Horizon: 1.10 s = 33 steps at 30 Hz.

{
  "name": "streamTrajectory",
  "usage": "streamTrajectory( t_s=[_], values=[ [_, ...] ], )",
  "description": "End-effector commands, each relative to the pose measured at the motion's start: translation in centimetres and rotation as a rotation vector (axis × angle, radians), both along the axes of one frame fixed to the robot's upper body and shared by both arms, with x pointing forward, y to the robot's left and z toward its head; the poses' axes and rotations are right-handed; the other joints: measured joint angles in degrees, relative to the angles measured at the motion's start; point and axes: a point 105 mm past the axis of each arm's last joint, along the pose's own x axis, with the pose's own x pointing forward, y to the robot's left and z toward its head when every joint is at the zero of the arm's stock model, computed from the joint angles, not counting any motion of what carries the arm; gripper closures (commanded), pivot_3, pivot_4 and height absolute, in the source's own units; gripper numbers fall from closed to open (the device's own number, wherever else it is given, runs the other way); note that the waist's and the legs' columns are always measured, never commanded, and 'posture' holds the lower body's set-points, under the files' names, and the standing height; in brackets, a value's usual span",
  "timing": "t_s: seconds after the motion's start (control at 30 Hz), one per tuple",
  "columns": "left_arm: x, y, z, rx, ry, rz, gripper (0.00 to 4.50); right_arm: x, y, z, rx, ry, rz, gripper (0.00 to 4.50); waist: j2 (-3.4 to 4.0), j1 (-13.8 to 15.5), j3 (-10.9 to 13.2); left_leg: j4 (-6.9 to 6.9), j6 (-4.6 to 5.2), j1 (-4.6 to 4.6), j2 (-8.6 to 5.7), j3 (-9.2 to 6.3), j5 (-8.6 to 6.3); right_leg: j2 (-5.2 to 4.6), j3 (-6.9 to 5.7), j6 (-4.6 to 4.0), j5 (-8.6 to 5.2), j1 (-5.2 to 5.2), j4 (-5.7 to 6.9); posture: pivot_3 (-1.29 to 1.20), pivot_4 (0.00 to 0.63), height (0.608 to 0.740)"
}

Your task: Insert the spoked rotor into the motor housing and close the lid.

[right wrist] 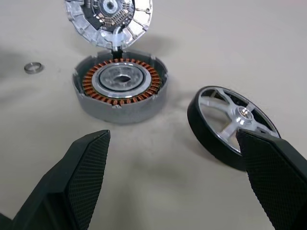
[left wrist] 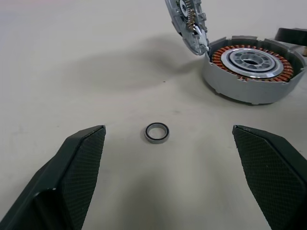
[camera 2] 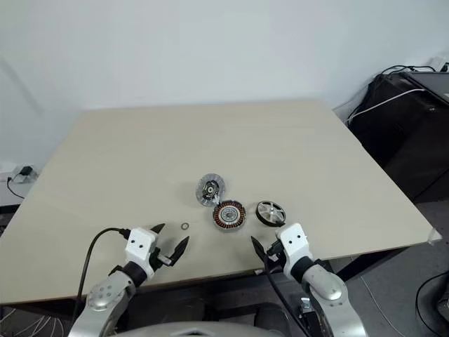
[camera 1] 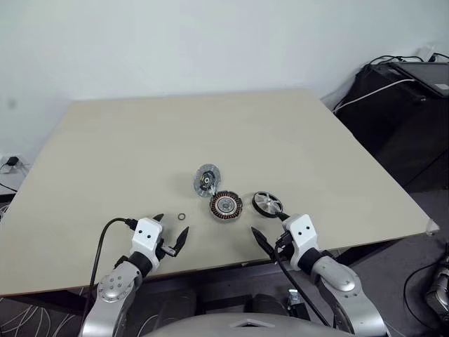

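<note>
Both claws hang over the near edge of the beige bench, and both are spread wide with nothing between the fingers. The left claw points at a tiny metal ring lying flat just ahead of its fingertips, not touching them; in the left wrist view the ring sits right in the gap between the two black fingers.

The right claw is likewise empty. Just ahead of it sits the spoked rotor, black rim with shiny spokes, propped up at a tilt, not flat on the bench. In the right wrist view one fingertip overlaps the rotor's rim, but I can't tell if it's actually touching.

Left of the rotor and close beside it is the motor housing, open side up, copper windings showing around a silver centre. It's roughly centred between the two claws, a bit further out.

Behind the housing, the lid stands tipped up against its far edge, inner face with the dark hub toward the camera.

Further right, past the bench, some dark equipment with cables.
</note>
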Motion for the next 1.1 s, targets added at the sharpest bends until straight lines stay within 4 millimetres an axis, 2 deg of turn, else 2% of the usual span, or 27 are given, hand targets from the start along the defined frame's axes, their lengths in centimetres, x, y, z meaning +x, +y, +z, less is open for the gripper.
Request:
streamTrajectory(
  t_s=[0.03, 0.4, 1.1],
  values=[
    [1.3, -0.3, -0.2, 0.031, 0.013, 0.020, 0.03, 0.5, 0.6, 1.6, 0.011, -0.055, 0.016, 0.00, -0.01, 0.0, 0.0, 0.00, 0.00, 0.00, 0.00, 0.00, 0.00, 0.00, -0.01, 0.00, 0.00, 0.00, 0.00, 0.00, 0.000, 0.740],
    [3.3, -2.0, -0.6, -0.012, 0.062, -0.023, 0.03, 0.6, 1.1, 1.8, 0.021, -0.058, 0.023, 0.00, -0.05, 0.0, 0.0, 0.01, -0.01, 0.00, 0.00, 0.00, 0.01, 0.02, -0.05, -0.28, 0.17, 0.00, 0.01, 0.00, 0.000, 0.740],
    [5.1, -2.5, -2.9, 0.063, 0.167, -0.015, 0.03, 0.7, 1.3, 2.1, 0.024, -0.064, 0.015, 0.00, -0.02, 0.4, -0.1, 0.11, -0.01, 0.06, 0.00, 0.00, 0.01, -0.01, -0.07, -0.25, 0.22, 0.11, 0.05, 0.00, 0.000, 0.740]
  ],
)
